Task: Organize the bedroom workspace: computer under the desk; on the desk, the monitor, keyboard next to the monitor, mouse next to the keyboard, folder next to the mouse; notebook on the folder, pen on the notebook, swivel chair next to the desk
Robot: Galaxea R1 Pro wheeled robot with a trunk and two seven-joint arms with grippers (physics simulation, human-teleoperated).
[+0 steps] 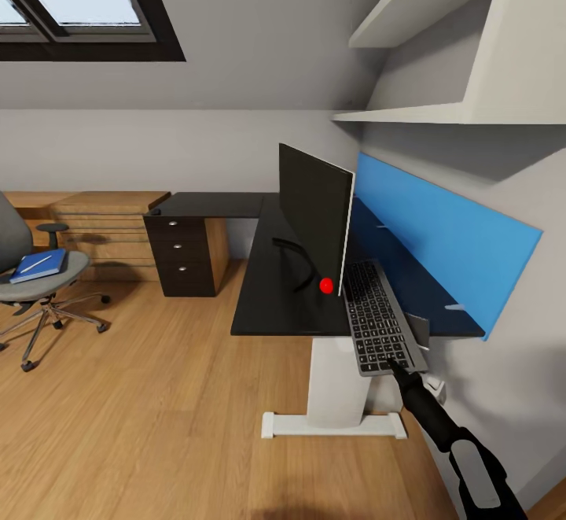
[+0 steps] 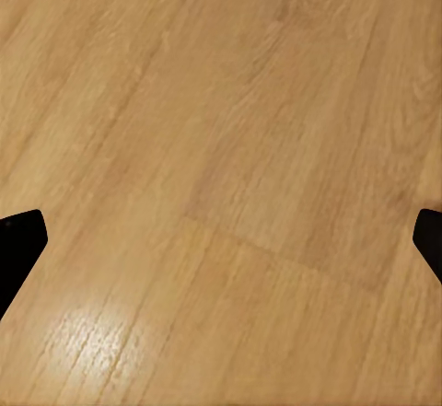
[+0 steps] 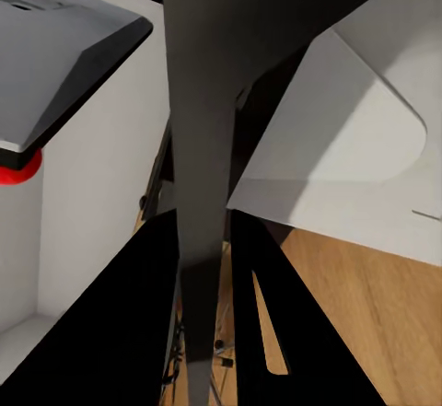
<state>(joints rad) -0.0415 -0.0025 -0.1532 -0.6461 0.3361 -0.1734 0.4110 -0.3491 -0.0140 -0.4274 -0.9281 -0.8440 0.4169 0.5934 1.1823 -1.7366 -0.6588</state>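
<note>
The monitor (image 1: 314, 217) stands on the black desk (image 1: 267, 292), its red light (image 1: 326, 285) at a lower corner. Just right of it the dark grey keyboard (image 1: 380, 319) is held up over the desk, its near end sticking out past the front edge. My right gripper (image 1: 392, 363) is shut on that near end. In the right wrist view the keyboard (image 3: 198, 102) runs edge-on between the black fingers (image 3: 138, 314). At far left the grey swivel chair (image 1: 20, 288) carries the blue folder (image 1: 39, 266) with the white pen (image 1: 35, 263) on top. My left gripper (image 2: 221, 240) hangs open over bare floor.
A blue panel (image 1: 448, 248) lines the wall behind the desk, with white shelves (image 1: 424, 111) above. The dark drawer unit (image 1: 183, 256) stands under the desk's far wing, beside a light wooden counter (image 1: 102, 229). Wooden floor (image 1: 157, 394) spreads between chair and desk.
</note>
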